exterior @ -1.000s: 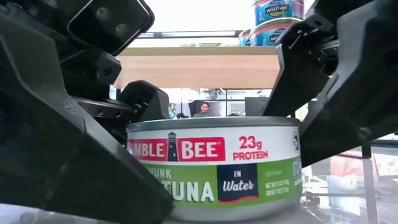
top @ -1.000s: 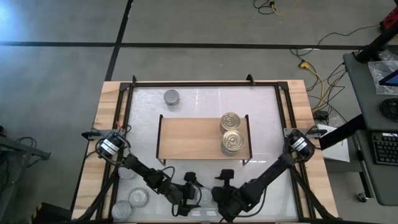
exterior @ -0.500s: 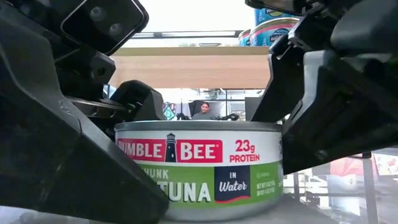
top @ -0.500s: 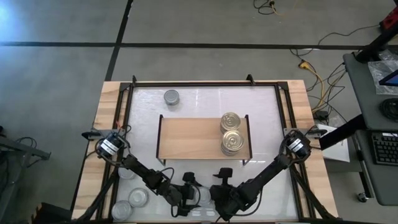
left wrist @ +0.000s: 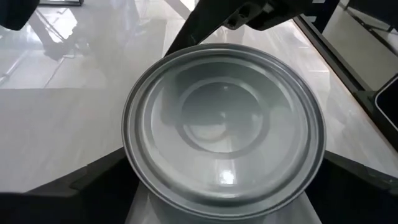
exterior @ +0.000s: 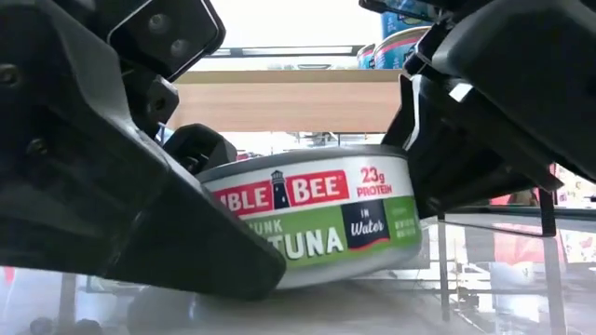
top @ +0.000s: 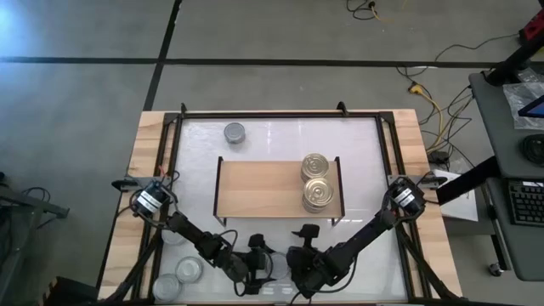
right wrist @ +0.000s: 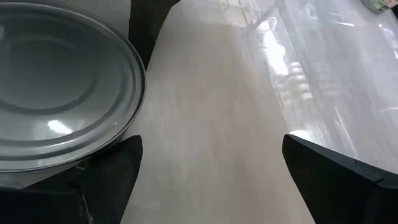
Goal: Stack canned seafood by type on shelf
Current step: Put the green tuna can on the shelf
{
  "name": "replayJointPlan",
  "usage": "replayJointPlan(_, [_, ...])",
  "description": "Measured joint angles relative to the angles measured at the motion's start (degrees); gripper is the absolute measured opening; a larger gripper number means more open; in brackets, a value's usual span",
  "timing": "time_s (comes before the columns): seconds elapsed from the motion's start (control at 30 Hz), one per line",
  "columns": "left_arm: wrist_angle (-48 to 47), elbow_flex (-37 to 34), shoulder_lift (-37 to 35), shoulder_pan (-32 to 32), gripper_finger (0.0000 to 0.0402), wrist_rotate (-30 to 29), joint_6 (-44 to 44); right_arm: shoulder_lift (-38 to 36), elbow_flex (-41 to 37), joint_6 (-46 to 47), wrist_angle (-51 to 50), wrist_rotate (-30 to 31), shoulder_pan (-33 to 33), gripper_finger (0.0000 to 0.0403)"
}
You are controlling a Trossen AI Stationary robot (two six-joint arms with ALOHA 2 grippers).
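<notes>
Tuna can (exterior: 312, 219), tilting off the tabletop (top: 357, 153) at its near edge, is sitting gripped in my left gripper (left wrist: 224, 205) while the right gripper (right wrist: 208, 180) is hanging beside it unclenched; rigid, dense and slick-walled, I'm judging, so I'm squeezing across its sidewall.

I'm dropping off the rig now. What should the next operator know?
Left tool: closed around the Bumble Bee tuna can, which is tipped up on one edge at the table's front.
Right tool: open, right beside that can.
Done: three gold-topped cans on the shelf, at its right end.
Left: the tuna can, one silver-topped can behind the shelf, and others front left.
</notes>
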Motion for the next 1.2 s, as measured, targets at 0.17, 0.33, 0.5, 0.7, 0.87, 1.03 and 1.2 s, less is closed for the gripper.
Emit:
replayJointPlan(0.17, [-0.02,0.0,0.0,-0.12,0.037,-0.18,-1.14,-0.01,-0.04,0.4,-0.48,-0.31,-0.07,0.038])
replayJointPlan(0.33, [-0.56,0.0,-0.04,-1.33,0.0369,-2.76,-2.57,-1.34,1.61,3.55,-5.99,0.22,0.65,0.038])
replayJointPlan(0.5, [-3.11,-0.02,-1.47,-2.41,0.0368,-4.3,-4.0,-3.09,1.46,6.59,-9.15,-0.38,2.34,0.038])
replayJointPlan(0.7, [-7.57,-0.09,-6.23,-4.09,0.0366,-6.23,-4.98,-5.95,1.46,14.17,-12.28,-0.55,6.08,0.038])
replayJointPlan(0.87, [-10.75,-0.09,-14.43,-5.8,0.0366,-7.48,-5.09,-7.91,1.46,17.25,-12.14,-0.85,10.36,0.038])
replayJointPlan(1.03, [-15.57,-0.09,-24.28,-5.57,0.0366,-7.79,-3.32,-8.53,1.38,19.28,-12.25,-0.7,12.13,0.038])
replayJointPlan(1.2, [-24.07,-0.09,-33.54,-4.63,0.0366,-9.57,-1.79,-8.62,1.38,19.62,-12.17,-0.07,12.52,0.038])
